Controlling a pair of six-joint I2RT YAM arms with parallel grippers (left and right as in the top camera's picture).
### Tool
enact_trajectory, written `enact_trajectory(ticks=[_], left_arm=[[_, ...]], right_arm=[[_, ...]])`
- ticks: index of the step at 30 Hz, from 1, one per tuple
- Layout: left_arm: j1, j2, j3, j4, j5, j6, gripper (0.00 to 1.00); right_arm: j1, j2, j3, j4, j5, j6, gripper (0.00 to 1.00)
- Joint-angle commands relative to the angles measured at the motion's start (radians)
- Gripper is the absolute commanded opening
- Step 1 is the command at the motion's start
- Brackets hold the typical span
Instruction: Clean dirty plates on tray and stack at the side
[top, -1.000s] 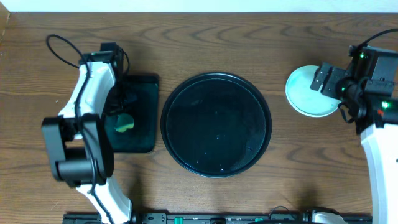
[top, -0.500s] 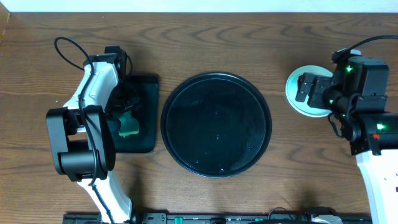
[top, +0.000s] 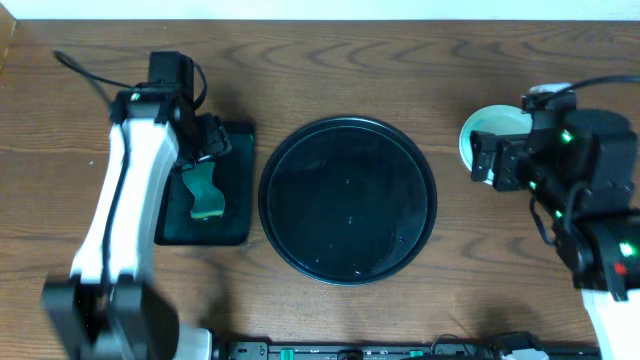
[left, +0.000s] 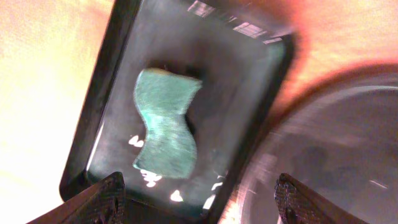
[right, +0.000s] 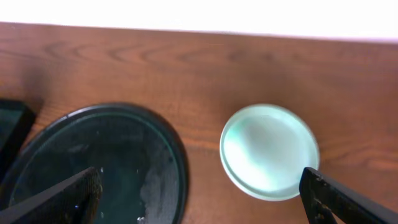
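Note:
The round black tray (top: 348, 200) lies in the middle of the table with nothing on it; its rim (right: 179, 155) also shows in the right wrist view. The pale mint plates (top: 487, 128) sit stacked on the wood to its right, partly hidden under my right arm; the top plate (right: 267, 149) looks free of smears. My right gripper (top: 482, 160) hangs open above the gap between tray and plates (right: 200, 186). My left gripper (top: 207, 152) is open above the green sponge (left: 165, 127), holding nothing (left: 199, 193).
The green sponge (top: 205, 192) lies loose in a small black rectangular tray (top: 235, 215) just left of the round tray. In the left wrist view the rectangular tray (left: 249, 81) fills most of the frame. Bare wood lies behind and in front of both trays.
My left gripper opened and let go of the sponge, which now lies on the rectangular tray, and the arm lifted. My right arm swung up and nearer, covering more of the plates.

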Motion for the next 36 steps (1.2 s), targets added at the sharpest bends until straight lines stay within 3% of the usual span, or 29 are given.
enact_trajectory(ticks=[1, 6, 17, 31, 36], left_arm=[[-0.051, -0.184, 0.028, -0.008, 0.004, 0.043, 0.78], [-0.101, -0.425, 0.028, -0.012, 0.004, 0.056, 0.78], [-0.105, -0.78, 0.028, -0.081, 0.004, 0.057, 0.79], [-0.105, -0.849, 0.027, -0.095, 0.005, 0.056, 0.83], [-0.105, -0.849, 0.027, -0.175, 0.004, 0.056, 0.83]], right_arm=[[0.01, -0.061, 0.041, 0.002, -0.005, -0.102, 0.99], [0.01, -0.143, 0.042, -0.003, -0.003, -0.208, 0.99], [0.01, -0.186, 0.041, -0.026, 0.042, -0.214, 0.99], [0.01, -0.183, 0.04, -0.219, 0.029, -0.213, 0.99], [0.01, -0.183, 0.04, -0.239, 0.029, -0.213, 0.99]])
